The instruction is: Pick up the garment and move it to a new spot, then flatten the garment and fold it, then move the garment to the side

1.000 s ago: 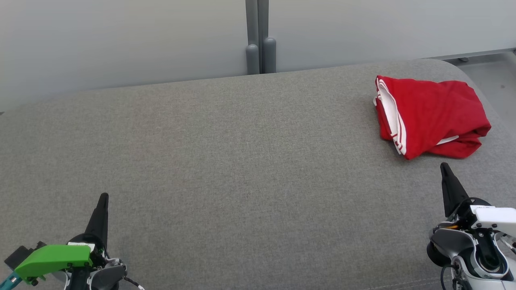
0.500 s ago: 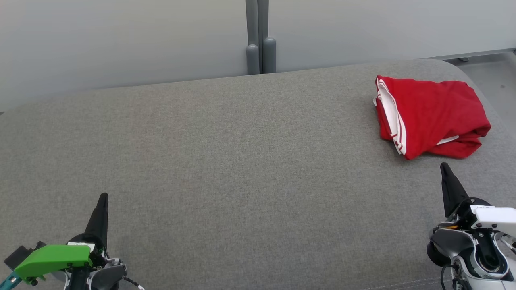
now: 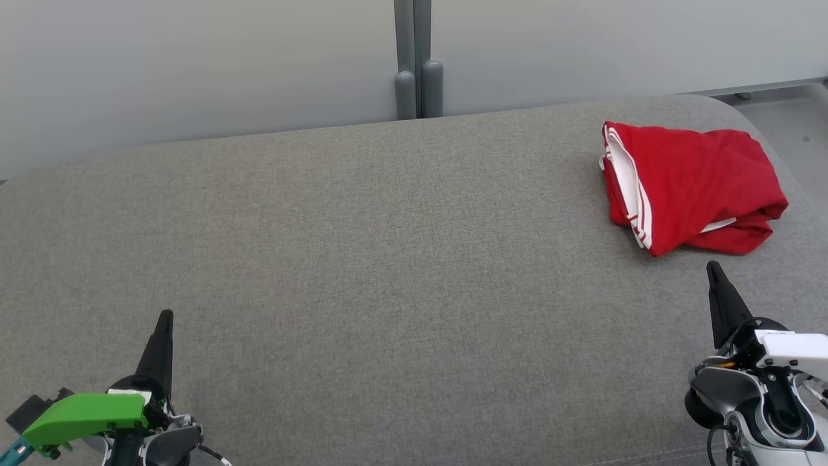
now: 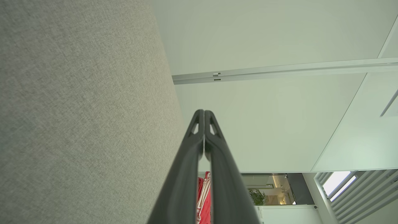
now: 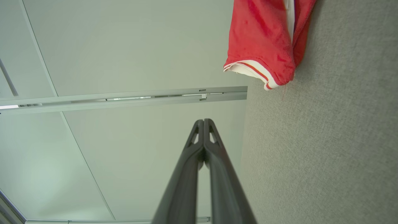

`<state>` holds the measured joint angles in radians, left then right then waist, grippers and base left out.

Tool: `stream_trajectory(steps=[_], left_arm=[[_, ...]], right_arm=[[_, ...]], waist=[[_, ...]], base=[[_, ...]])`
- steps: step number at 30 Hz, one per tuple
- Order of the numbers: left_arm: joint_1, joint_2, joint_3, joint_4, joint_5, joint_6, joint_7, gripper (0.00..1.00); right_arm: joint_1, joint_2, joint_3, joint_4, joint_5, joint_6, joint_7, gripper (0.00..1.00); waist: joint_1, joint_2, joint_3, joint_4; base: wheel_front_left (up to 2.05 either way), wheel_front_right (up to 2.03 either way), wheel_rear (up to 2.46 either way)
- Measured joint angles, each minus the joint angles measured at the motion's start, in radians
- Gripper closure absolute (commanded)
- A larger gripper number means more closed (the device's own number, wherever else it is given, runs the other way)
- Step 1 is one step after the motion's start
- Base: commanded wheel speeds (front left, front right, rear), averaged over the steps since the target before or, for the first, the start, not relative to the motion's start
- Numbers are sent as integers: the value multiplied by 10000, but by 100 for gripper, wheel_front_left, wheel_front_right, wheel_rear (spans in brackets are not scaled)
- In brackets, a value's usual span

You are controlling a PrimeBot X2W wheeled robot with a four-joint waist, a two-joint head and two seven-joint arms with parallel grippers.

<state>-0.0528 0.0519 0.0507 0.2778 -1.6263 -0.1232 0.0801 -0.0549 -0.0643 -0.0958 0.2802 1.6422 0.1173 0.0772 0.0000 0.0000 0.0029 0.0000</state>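
The garment (image 3: 692, 184) is a red piece of clothing with white trim, lying folded at the far right of the grey fabric surface (image 3: 388, 259). Its hem also shows in the right wrist view as the garment (image 5: 264, 40), well ahead of the fingertips. A sliver of the garment (image 4: 203, 199) shows between the finger bases in the left wrist view. My right gripper (image 3: 713, 266) is shut and empty, a short way in front of the garment. My left gripper (image 3: 166, 314) rests shut and empty at the lower left, far from the cloth.
A pale wall with a grey vertical post (image 3: 414, 58) runs behind the surface. The surface's rounded right end (image 3: 763, 123) drops to a grey floor (image 3: 795, 129) just beyond the garment.
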Motion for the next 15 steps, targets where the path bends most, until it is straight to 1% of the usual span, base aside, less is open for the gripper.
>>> stream_trajectory(steps=[15], left_arm=[[0, -2, 8, -4, 0, -2, 71, 100]], right_arm=[[0, 10, -8, -2, -2, 0, 0, 100]], waist=[[0, 0, 0, 0]], base=[[0, 0, 0]])
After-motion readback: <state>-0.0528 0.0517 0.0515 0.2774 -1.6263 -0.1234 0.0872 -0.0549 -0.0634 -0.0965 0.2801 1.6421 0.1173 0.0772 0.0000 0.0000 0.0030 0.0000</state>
